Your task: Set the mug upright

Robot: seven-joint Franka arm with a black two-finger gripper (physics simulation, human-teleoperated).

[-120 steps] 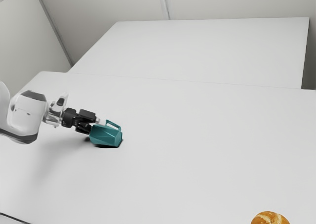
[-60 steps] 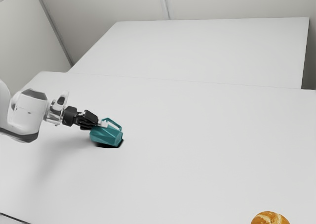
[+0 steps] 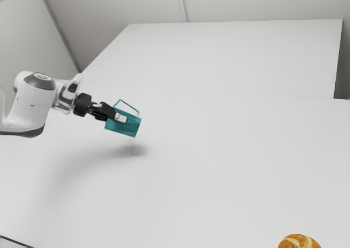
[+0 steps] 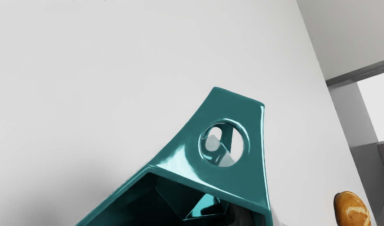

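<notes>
In the exterior view my gripper (image 3: 119, 117) holds the teal mug (image 3: 124, 128) above the table, with a pale fingertip against its outer side. The mug lies tipped on its side in the air, its handle on the upper side and its base away from my hand. In the wrist view the open mouth of the mug (image 4: 229, 185) faces my hand, and its holed handle part rises beyond the rim. There my gripper (image 4: 260, 217) is shut on the mug's wall, a dark finger inside the mouth and a pale part outside; the rim hides much of both.
The white table (image 3: 219, 166) extends around the mug, whose shadow falls below it. A brown bread loaf (image 3: 299, 242) lies at the exterior view's bottom right, far from my hand; the wrist view also has the loaf (image 4: 352, 208). The table's dark edge (image 3: 15, 241) is at the bottom left.
The mug has risen off the table with my gripper, its shadow now apart from it. Over the last second my hand turned and came up, and the mug's tilt changed slightly.
</notes>
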